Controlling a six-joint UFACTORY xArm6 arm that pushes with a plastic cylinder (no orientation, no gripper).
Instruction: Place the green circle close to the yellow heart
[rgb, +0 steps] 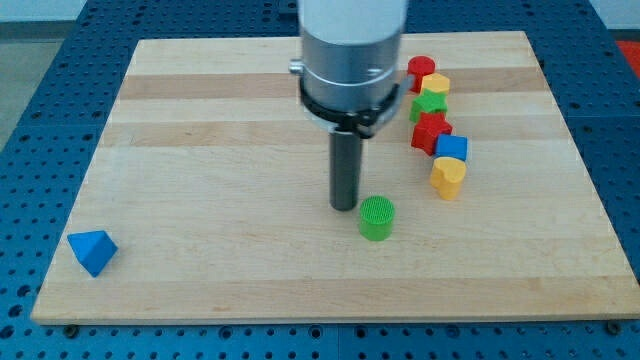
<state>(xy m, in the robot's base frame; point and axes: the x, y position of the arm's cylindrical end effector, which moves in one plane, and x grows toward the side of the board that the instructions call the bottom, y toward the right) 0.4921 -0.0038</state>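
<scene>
While the yellow heart (448, 177) sits next to the blue cube, my tip (344, 206), a jawless end effector, stands just beside the green circle (377, 217).

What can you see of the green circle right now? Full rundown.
The green circle is a short bright-green cylinder standing upright on the wooden board, its flat top finely ribbed, plastic by the look. It sits below centre, apart from the other blocks. My tip is just to its left, close; contact cannot be told. The yellow heart lies up and to its right.
</scene>
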